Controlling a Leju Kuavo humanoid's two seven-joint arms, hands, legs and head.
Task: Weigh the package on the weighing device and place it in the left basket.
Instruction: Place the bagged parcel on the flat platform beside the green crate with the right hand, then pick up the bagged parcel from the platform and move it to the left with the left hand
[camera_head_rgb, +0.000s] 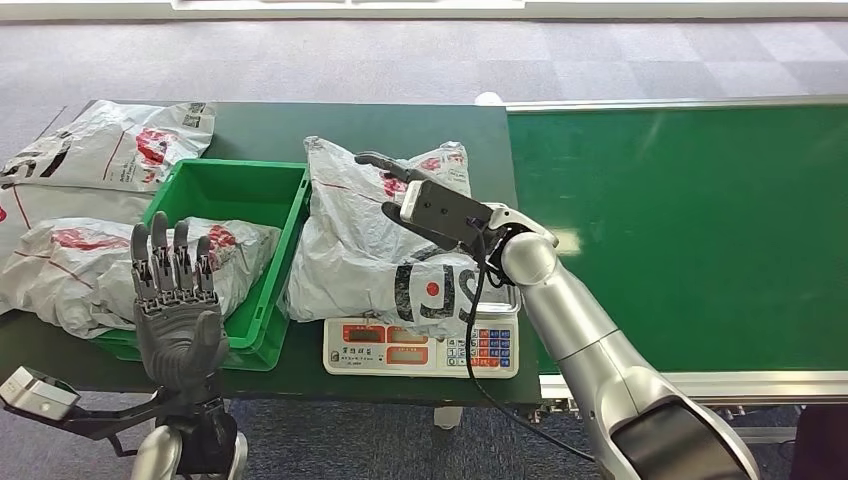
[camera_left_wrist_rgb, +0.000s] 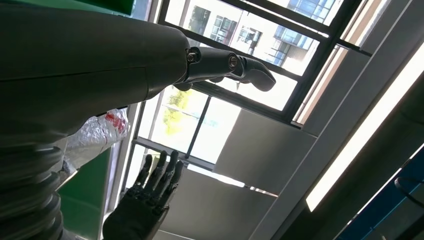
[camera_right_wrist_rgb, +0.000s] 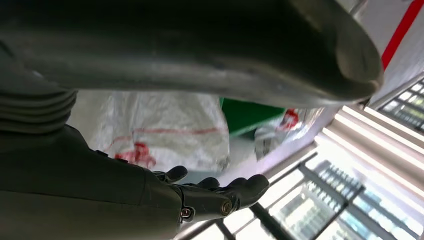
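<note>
Dark green table (camera_head_rgb: 260, 125) on grey carpet filled the scene; left of the scale (camera_head_rgb: 421, 345) sat the green basket (camera_head_rgb: 232, 190), already holding one parcel; the left hand (camera_head_rgb: 178, 300) hovered upright at the basket's near edge, fingers straight and apart, empty; the package (camera_head_rgb: 370, 240) lay on the scale, overhanging its left side toward the basket, long axis running away from the robot; the right hand (camera_head_rgb: 405, 195) hung above it, fingers extended, gripping nothing; a good lift would likely need a grasp under the bag's limp middle, kept low while crossing the basket wall.
</note>
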